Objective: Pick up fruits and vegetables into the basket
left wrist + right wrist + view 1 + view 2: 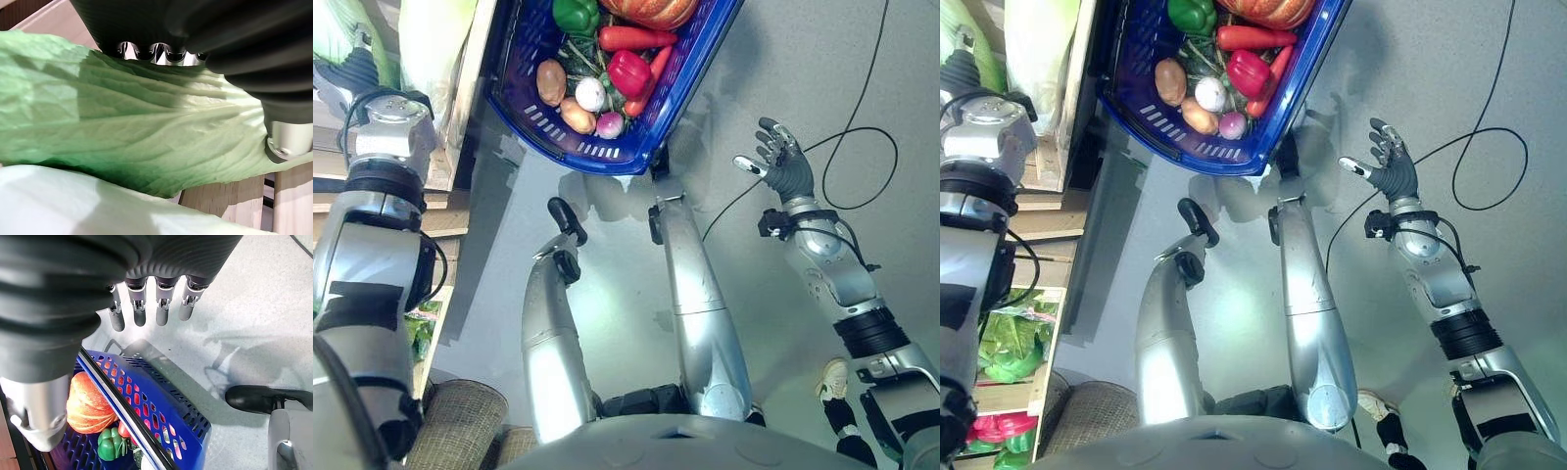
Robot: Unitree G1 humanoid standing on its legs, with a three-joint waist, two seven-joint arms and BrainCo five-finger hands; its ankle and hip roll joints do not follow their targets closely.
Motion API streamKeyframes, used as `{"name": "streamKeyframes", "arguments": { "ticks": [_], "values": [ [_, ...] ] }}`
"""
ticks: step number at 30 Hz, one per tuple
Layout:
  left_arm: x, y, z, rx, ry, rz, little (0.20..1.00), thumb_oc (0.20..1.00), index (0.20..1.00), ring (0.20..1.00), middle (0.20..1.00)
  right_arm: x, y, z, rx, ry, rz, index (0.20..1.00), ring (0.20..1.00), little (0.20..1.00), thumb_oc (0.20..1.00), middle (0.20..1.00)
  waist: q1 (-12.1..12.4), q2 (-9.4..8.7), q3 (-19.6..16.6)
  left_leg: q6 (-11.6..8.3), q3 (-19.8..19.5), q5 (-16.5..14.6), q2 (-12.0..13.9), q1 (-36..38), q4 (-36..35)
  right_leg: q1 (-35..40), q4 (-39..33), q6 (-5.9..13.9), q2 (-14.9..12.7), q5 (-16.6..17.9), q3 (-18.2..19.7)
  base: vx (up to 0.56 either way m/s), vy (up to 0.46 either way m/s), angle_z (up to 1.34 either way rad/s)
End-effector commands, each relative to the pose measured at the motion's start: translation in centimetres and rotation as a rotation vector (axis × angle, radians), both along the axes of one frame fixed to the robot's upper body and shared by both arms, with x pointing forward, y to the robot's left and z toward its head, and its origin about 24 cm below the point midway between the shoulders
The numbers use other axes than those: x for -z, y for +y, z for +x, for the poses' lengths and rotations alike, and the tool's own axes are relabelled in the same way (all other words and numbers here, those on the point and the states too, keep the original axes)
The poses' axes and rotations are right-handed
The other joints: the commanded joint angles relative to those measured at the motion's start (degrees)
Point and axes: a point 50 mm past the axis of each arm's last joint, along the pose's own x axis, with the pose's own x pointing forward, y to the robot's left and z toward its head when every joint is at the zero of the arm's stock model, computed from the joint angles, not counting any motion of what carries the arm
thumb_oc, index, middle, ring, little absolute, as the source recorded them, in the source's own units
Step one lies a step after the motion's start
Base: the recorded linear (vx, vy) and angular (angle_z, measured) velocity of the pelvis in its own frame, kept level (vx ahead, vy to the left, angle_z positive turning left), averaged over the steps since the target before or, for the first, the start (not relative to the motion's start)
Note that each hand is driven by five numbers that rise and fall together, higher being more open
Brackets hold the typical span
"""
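Observation:
A blue plastic basket [607, 152] hangs over the floor at the top centre. It holds an orange pumpkin [651, 10], a green pepper [576, 15], a red pepper [628, 71], carrots [636, 38], potatoes [551, 81] and a pale onion [590, 94]. My left hand [352, 70] reaches into the wooden shelf at the left. In its wrist view the left hand [220, 34] lies against a big green cabbage leaf [122, 122]. My right hand [783, 162] hovers open over the floor to the right of the basket, holding nothing, its fingers [146, 308] straight.
The wooden shelf [460, 117] runs down the left side, with pale green cabbages [1033, 39] on top. Lower down are leafy greens [1009, 343] and red produce [994, 426]. A woven basket [460, 426] stands at the bottom left. Grey floor lies beyond the basket.

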Motion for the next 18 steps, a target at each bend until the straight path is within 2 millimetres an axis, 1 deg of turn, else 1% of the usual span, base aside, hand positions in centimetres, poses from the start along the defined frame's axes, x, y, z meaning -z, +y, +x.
{"name": "streamKeyframes", "arguments": {
  "ticks": [1, 5, 9, 11, 13, 17, 18],
  "values": [
    [9.0, 0.4, -1.0, 0.065, 0.305, -0.228, 0.2, 0.2, 0.2, 0.2, 0.2, -0.2, 0.1, -0.3, -0.033, -0.02, 0.053, 1.0, 1.0, 1.0, 1.0, 1.0, -2.29, -0.96, -1.3, 4.48, 2.22, 0.71, -2.04, -6.03, 1.37, 0.84, 2.43, 1.97, 0.82, -6.99, -1.2, 0.0, 0.0, 0.0],
    [9.1, 0.5, -1.1, 0.079, 0.313, -0.197, 0.2, 0.2, 0.2, 0.2, 0.2, -0.2, -0.1, -0.6, -0.041, -0.035, 0.053, 1.0, 1.0, 1.0, 1.0, 1.0, -2.41, -0.92, -1.3, 4.47, 2.35, 0.74, -2.08, -4.31, 0.77, 2.31, 1.84, 2.01, 0.51, -6.92, -1.17, 0.0, 0.0, 0.0],
    [8.7, 0.2, -0.8, 0.112, 0.257, -0.122, 0.2, 0.2, 0.2, 0.2, 0.2, -0.5, 0.1, -1.1, -0.064, -0.083, 0.04, 1.0, 1.0, 1.0, 1.0, 1.0, -2.23, -1.04, -1.3, 4.45, 2.52, 1.0, -2.04, -1.15, -0.57, 5.47, 0.53, 2.21, -0.13, -6.85, -1.49, 0.0, 0.0, 0.0],
    [8.1, -0.5, -0.5, 0.163, 0.189, -0.062, 0.2, 0.2, 0.2, 0.2, 0.2, -1.1, 0.3, -1.7, -0.088, -0.134, 0.029, 1.0, 1.0, 1.0, 1.0, 1.0, -1.77, -1.06, -1.3, 4.44, 2.58, 1.26, -1.99, 1.32, -1.7, 8.01, -0.42, 2.61, -0.76, -6.76, -2.03, -0.02, -0.043, -0.01],
    [8.0, -1.0, -0.5, 0.212, 0.139, -0.025, 0.2, 0.2, 0.2, 0.2, 0.2, -1.7, 0.5, -2.2, -0.101, -0.184, 0.012, 1.0, 1.0, 1.0, 1.0, 1.0, -1.27, -0.88, -1.3, 4.43, 2.71, 1.47, -2.2, 3.67, -2.81, 10.36, -1.45, 2.93, -1.29, -6.63, -2.68, -0.02, -0.05, 0.01],
    [8.7, -2.2, -1.0, 0.3, 0.068, 0.073, 0.2, 0.2, 0.2, 0.2, 0.2, -2.7, 0.6, -2.9, -0.119, -0.256, 0.002, 1.0, 1.0, 1.0, 1.0, 1.0, 0.01, -0.18, -1.3, 4.45, 2.74, 1.8, -2.83, 7.74, -4.55, 14.7, -3.02, 3.37, -2.07, -6.58, -3.95, -0.02, -0.047, 0.08],
    [9.2, -2.8, -1.5, 0.333, 0.052, 0.119, 0.2, 0.2, 0.2, 0.2, 0.2, -3.1, 0.4, -3.1, -0.118, -0.269, -0.007, 1.0, 1.0, 1.0, 1.0, 1.0, 0.85, 0.16, -1.3, 4.51, 2.64, 1.97, -3.15, 9.37, -5.31, 16.67, -3.78, 3.53, -2.41, -6.55, -4.53, -0.02, -0.062, 0.1]
  ]
}}
